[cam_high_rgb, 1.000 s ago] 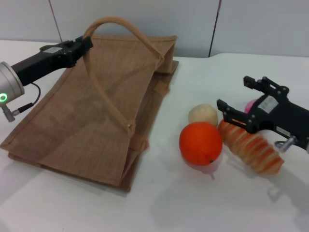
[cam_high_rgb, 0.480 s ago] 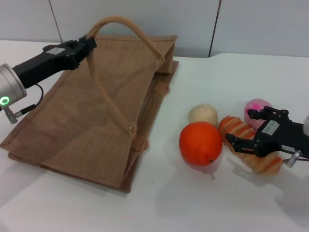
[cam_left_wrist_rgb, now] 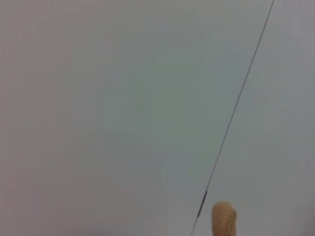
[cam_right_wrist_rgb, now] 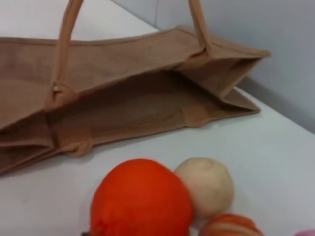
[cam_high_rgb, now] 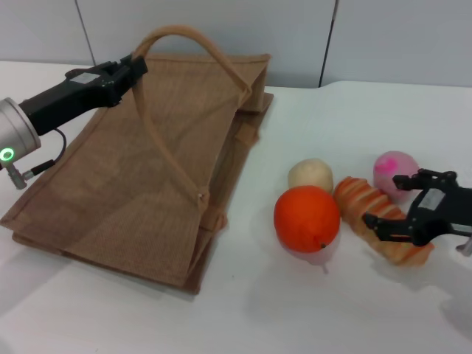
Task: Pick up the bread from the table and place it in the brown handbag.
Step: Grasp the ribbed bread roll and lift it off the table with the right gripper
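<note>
- The bread, a ridged orange-and-cream striped loaf, lies on the white table just beside the orange fruit, with the small cream bun and a pink ball close by; it is not yet lifted.
- The right gripper sits low over the outer end of the loaf, its dark fingers spread apart on either side of it, one finger toward the pink ball and one on the near side; they look unclenched, not yet pinching the bread.
- The left gripper is at the far left of the brown handbag, clenched on the looped tan handle and holding it raised, which props the mouth open toward the fruit.
- The right wrist view shows the bag's opening gaping sideways, with nothing visible inside.
- By my judgement the task is at the grasp: squeezing, lifting, carrying across and dropping into the bag all remain.
</note>
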Tool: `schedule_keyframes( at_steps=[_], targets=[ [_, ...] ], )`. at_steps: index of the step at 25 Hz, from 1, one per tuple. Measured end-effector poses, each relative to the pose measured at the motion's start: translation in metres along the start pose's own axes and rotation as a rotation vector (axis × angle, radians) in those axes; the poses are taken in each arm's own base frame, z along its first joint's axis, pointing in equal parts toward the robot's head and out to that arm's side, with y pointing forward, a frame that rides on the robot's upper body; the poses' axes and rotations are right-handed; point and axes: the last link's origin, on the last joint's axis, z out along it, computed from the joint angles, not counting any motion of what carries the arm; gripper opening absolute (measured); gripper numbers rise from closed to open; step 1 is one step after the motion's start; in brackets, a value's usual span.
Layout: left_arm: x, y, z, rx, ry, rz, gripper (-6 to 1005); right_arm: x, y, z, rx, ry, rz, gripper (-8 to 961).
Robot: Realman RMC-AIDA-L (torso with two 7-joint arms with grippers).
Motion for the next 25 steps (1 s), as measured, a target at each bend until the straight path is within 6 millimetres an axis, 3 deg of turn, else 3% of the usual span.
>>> schedule_keyframes(
  at_steps=[15, 25],
  targets=[
    [0.0, 0.001, 0.001, -0.004, 0.001, 0.001, 121, 0.024, -0.017, 0.017, -0.051, 0.159, 0.078, 861],
    [0.0, 0.001, 0.001, -0.005, 0.005, -0.001, 121, 0.023, -0.022, 0.023, -0.008, 0.174, 0.082, 859]
  ],
)
